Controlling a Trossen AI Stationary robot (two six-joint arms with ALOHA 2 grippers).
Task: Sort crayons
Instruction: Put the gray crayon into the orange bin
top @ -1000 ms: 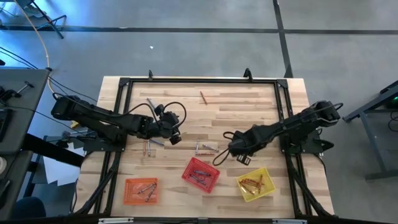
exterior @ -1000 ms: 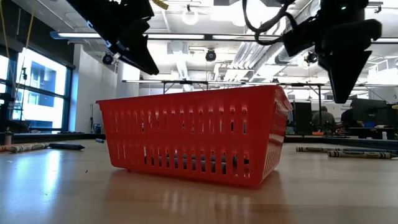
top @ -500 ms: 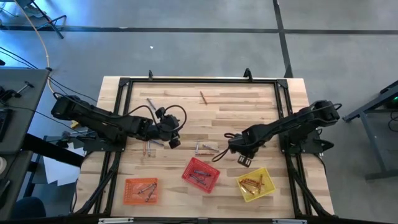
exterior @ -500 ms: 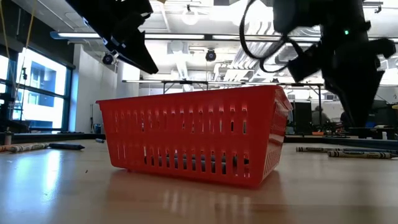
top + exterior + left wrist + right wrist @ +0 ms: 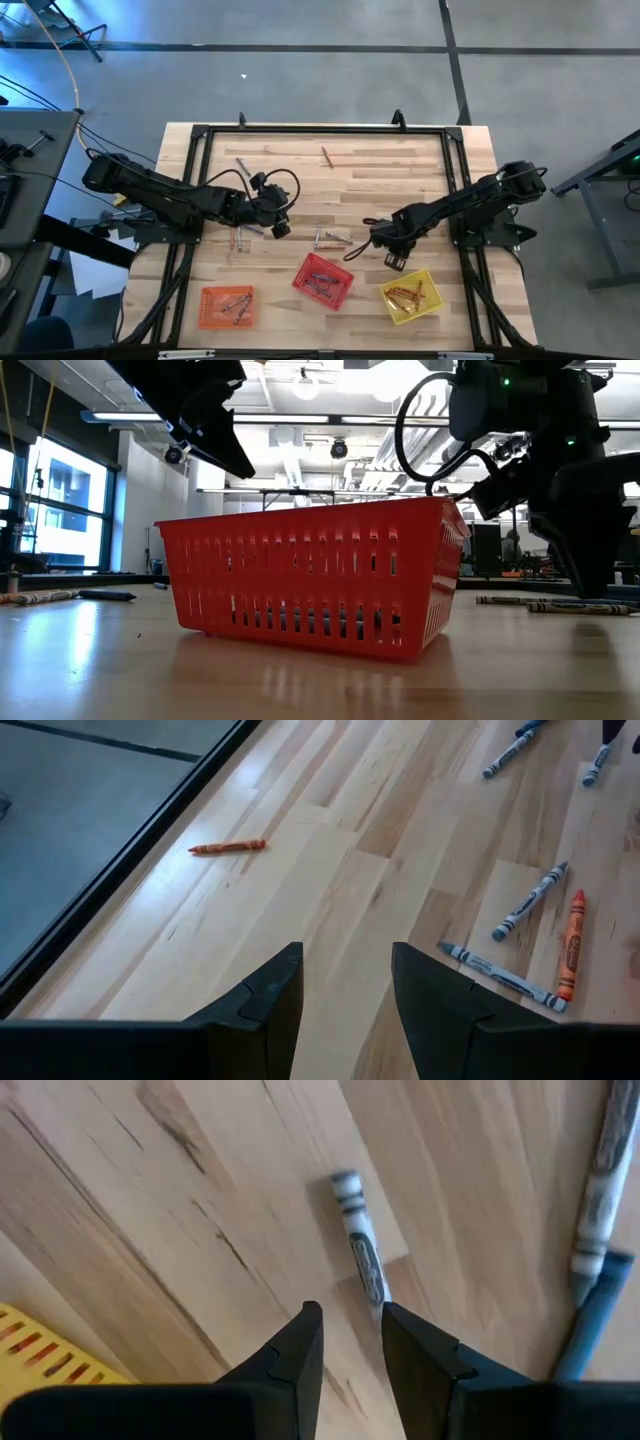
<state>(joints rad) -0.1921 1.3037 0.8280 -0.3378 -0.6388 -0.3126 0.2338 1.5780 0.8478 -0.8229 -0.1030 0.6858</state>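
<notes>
Crayons lie flat on the wooden table: a cluster (image 5: 330,238) near the middle, another (image 5: 240,237) farther left, and a lone orange one (image 5: 327,155) far back. My right gripper (image 5: 350,1335) is open with a narrow gap and low over the table. Its fingertips stand at the near end of a grey crayon (image 5: 358,1245), which lies flat. It also shows in the high view (image 5: 376,238) and the low view (image 5: 590,588). My left gripper (image 5: 345,985) is open and empty above the table beside the left cluster, and shows in the high view (image 5: 280,226).
An orange basket (image 5: 226,305), a red basket (image 5: 322,280) and a yellow basket (image 5: 410,296) stand along the near side, each holding crayons. A grey crayon (image 5: 600,1150) and a blue one (image 5: 590,1315) lie beside my right gripper. A black frame (image 5: 320,128) rims the table.
My right gripper has gone down toward the table, and now stands low at the grey crayon by the middle cluster. No crayon has moved.
</notes>
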